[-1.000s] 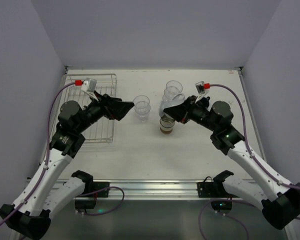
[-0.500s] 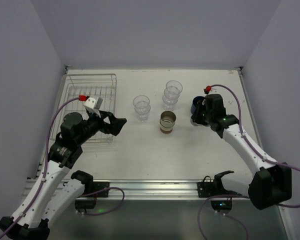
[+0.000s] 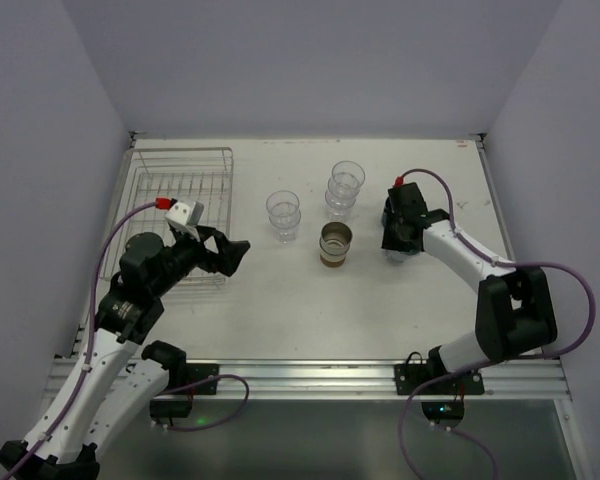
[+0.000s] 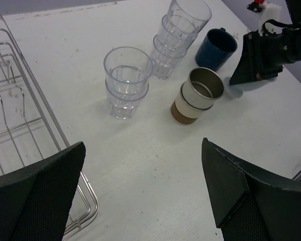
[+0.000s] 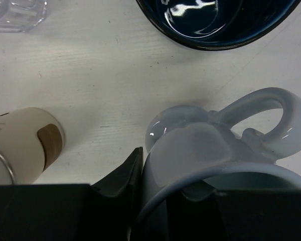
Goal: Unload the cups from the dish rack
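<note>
- Cups: two stacks of clear tumblers (image 4: 126,83), a tan cup (image 4: 196,98) and a navy mug (image 4: 216,48) stand on the table (image 3: 280,300), right of the dish rack (image 3: 180,152).
- Right gripper (image 5: 155,186): jaws pinched on the rim of the pale blue cup (image 5: 210,150), just beside the navy mug.
- Left gripper (image 3: 232,248): jaws spread wide, holding nothing, at the dish rack's right edge.

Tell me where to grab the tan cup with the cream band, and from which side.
Take the tan cup by its rim from straight above, one jaw inside and one outside: it stands upright with its mouth open. Pinch its near wall, I'd say, since the clear stack and the navy mug stand close behind it.
</note>
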Available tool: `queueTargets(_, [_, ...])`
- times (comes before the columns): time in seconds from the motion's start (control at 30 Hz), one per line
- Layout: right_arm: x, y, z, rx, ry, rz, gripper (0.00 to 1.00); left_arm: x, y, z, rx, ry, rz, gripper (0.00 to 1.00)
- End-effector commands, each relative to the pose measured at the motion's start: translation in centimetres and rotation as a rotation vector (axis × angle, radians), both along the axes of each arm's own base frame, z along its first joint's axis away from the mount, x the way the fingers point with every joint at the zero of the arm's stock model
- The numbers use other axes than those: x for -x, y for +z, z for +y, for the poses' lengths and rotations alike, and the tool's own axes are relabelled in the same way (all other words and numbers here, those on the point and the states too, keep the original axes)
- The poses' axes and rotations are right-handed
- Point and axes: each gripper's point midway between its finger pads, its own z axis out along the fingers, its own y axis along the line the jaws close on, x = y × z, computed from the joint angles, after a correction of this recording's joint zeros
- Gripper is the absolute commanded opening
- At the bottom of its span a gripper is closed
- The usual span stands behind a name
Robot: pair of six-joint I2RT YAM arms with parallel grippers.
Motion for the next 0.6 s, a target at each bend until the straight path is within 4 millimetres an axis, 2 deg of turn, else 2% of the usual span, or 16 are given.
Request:
queueTargets(0.0, [-1.7, 1.4, -0.1, 0.071, -0.001, -0.041, 0.05, -0.2, 0.1, 0.2, -0.022, 0.002, -0.033, 1.00])
queueTargets(0.13, [-1.9, 0.2, 0.3, 0.082, 0.009, -0.007, 0.09, -0.2, 0.2, 0.4, -0.023, 0.017, -0.037, 1.00])
queueTargets(0.27, [-1.9, -0.2, 0.5, 0.082, 0.019, 0.002, 0.18, -0.4, 0.0, 0.5, -0.024, 0.022, -0.030, 1.00])
queueTargets(0.3, [-1.9, -0.2, 0.5, 0.085, 0.021, 0.003, 0.24, -0.4, 0.0, 0.4, -0.024, 0.020, -0.028, 1.00])
queueTargets(0.4, [-1.8, 0.2, 0.5, 0.083, 0.025, -0.004, 0.32, -0.5, -0.2, 0.4, -0.028, 0.022, -0.020, 1.00])
queueTargets(0.47, [-1.7, 1.4, 0.7, 0.062, 0.028, -0.039, 0.41, -0.7, -0.2, 0.5, -0.031, 0.032, -0.019, 1.00])
queueTargets(0.5, [-1.8, 1.9, 0.8, 0.053, 0.029, -0.056, 0.51, -0.7, -0.3, 0.6, -0.033, 0.035, -0.016, 1.00])
queueTargets(0.57, [-1.8, 2.8, 1.0, 0.039, 0.036, -0.080, 0.59, -0.8, -0.4, 0.6, -0.034, 0.040, -0.012, 1.00])
